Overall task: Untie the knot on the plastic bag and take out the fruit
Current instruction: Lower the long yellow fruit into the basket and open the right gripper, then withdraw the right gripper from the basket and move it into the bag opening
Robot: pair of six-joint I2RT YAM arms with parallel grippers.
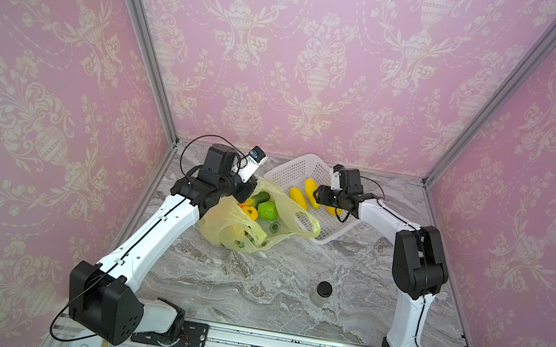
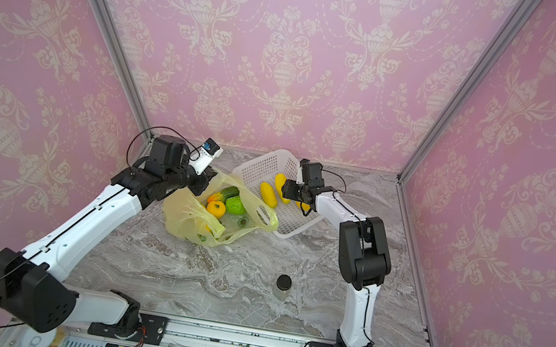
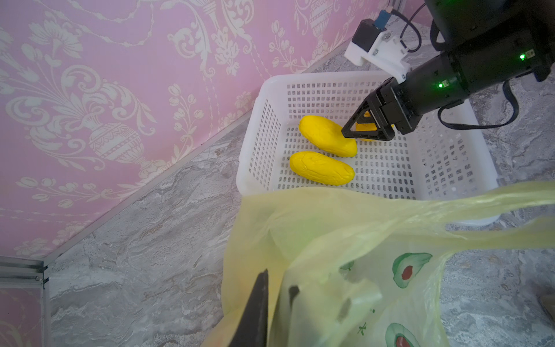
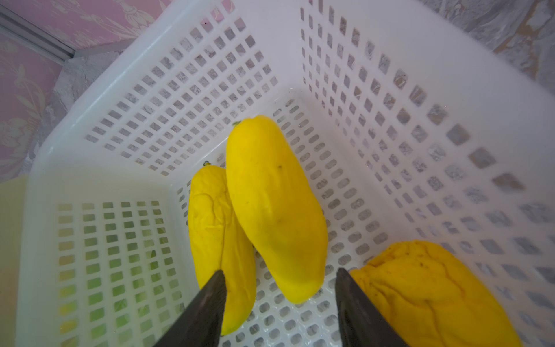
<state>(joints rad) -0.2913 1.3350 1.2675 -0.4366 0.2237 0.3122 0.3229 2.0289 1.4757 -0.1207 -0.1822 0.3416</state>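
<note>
1. Grey-veined marble covers the tabletop (image 1: 249,292), boxed in by pink damask wallpaper.
2. One white plastic basket (image 1: 292,173), rectangular with a square-hole grid, stands at 12 o'clock on the table.
3. Three yellow fruit lie in it: one smooth elongated piece (image 4: 276,210), one wrinkled elongated piece (image 4: 216,234) touching it, and one crumpled lumpy piece (image 4: 420,288) at the basket's 4 o'clock side.
4. One plastic bag (image 1: 230,223) of thin translucent yellow-green film with avocado prints sits at 10 o'clock, and its slack handle loop (image 1: 303,220) rests against the basket.
5. Its open mouth shows three fruit: a green-orange oblong (image 2: 227,194), a ribbed green round (image 2: 236,205) and an orange-yellow round (image 2: 216,208). Shapes under the film are unclear.
6. The left gripper (image 1: 248,192) is nearly closed, pinching the bag's rim at the bag's 11 o'clock edge.
7. The right gripper (image 4: 280,272) hangs over the basket floor, jaws wide and empty.
8. One clear jar (image 1: 323,294) with a black lid stands near the front middle of the table.
</note>
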